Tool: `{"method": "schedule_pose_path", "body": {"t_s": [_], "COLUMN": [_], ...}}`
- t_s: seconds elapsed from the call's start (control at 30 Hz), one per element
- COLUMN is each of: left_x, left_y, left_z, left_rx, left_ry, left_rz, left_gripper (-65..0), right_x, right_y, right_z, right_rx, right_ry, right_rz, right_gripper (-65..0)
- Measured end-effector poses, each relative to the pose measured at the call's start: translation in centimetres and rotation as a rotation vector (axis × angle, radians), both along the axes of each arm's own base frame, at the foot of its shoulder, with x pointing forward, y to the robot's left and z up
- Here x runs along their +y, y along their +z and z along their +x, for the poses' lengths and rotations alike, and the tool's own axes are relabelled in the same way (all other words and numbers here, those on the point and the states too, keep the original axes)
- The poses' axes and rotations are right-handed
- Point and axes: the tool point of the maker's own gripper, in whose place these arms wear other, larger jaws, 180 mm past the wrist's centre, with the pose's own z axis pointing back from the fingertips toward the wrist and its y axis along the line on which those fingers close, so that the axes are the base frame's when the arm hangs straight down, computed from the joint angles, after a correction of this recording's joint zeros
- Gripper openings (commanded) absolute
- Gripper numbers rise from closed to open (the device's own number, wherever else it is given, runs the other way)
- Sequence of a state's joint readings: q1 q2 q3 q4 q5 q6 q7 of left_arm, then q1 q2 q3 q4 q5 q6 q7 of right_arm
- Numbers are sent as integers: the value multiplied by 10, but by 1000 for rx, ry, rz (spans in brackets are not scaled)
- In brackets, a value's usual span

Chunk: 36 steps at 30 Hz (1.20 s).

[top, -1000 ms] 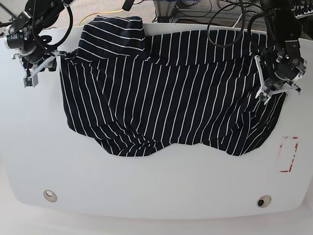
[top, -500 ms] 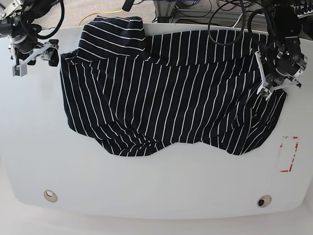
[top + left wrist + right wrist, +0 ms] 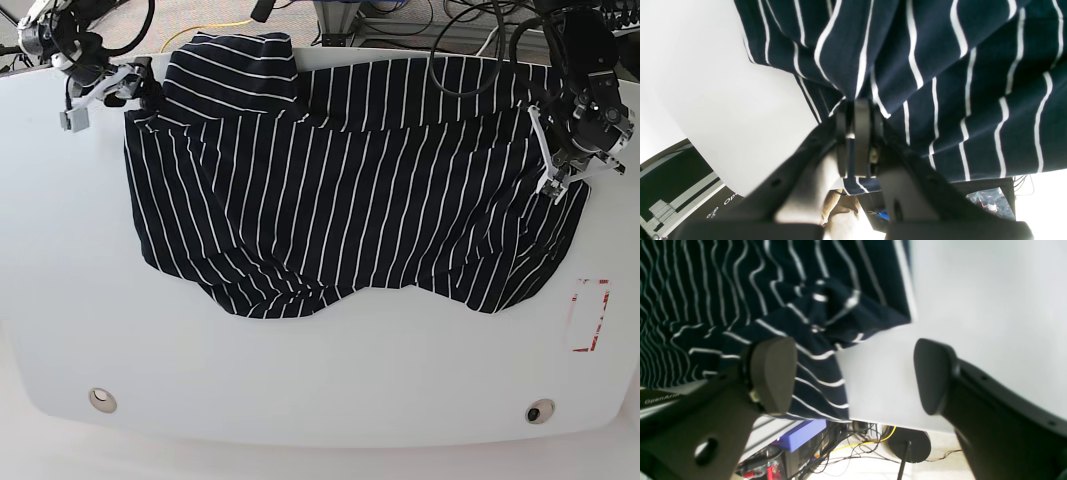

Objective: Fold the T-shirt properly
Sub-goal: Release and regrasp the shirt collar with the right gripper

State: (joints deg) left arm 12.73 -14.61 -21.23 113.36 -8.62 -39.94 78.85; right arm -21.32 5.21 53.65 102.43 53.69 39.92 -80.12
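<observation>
T-shirt (image 3: 350,190) edge is pinched in the left gripper (image 3: 857,110). Right gripper (image 3: 853,373) jaws are spread, empty. One-sided pulling could bunch everything up.

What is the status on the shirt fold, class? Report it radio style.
Left gripper shut on T-shirt edge. Right gripper open beside shirt's far corner, holding nothing. Shirt spread out on white table, not yet folded. Nothing in the way.
</observation>
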Motion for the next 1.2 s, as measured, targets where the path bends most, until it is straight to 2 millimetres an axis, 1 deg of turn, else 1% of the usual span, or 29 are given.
{"method": "schedule_pose_path", "body": {"t_s": [0.03,0.13,0.2,0.33,0.43,0.53,0.67,0.73,0.77,0.87,1.0,1.2], "left_x": [0,-1,-1,-1,-1,-1,-1,-1,-1,-1,-1,0], "left_y": [0,0,0,0,0,0,1,0,0,1,2,10], "left_z": [0,0,0,1,1,1,2,1,1,2,4,17], "left_rx": [-1,0,1,0,-1,-1,-4,-3,-3,-5,-10,-49], "left_ry": [0,-2,-3,-3,-4,-3,-4,-3,-4,-3,-3,-1], "left_rz": [0,0,0,-1,-2,-1,-2,-3,-2,-2,-1,-2], "left_gripper": [-650,-650,-650,-650,-650,-650,-650,-650,-650,-650,-650,-650], "right_x": [7,18,26,51,69,76,75,73,72,65,60,53], "right_y": [-3,-12,-14,-19,-20,-22,-30,-32,-34,-37,-36,-20], "right_z": [-2,-11,-12,-9,-6,-2,4,5,5,0,-11,-19], "right_rx": [6,55,60,58,54,44,47,52,58,89,120,109], "right_ry": [11,47,52,90,137,148,128,127,129,140,161,200], "right_rz": [18,24,44,92,123,136,147,147,141,113,73,-3], "right_gripper": [-127,-127,-127,-128,-173,-265,-377,-458,-520,-650,-650,-650]}}
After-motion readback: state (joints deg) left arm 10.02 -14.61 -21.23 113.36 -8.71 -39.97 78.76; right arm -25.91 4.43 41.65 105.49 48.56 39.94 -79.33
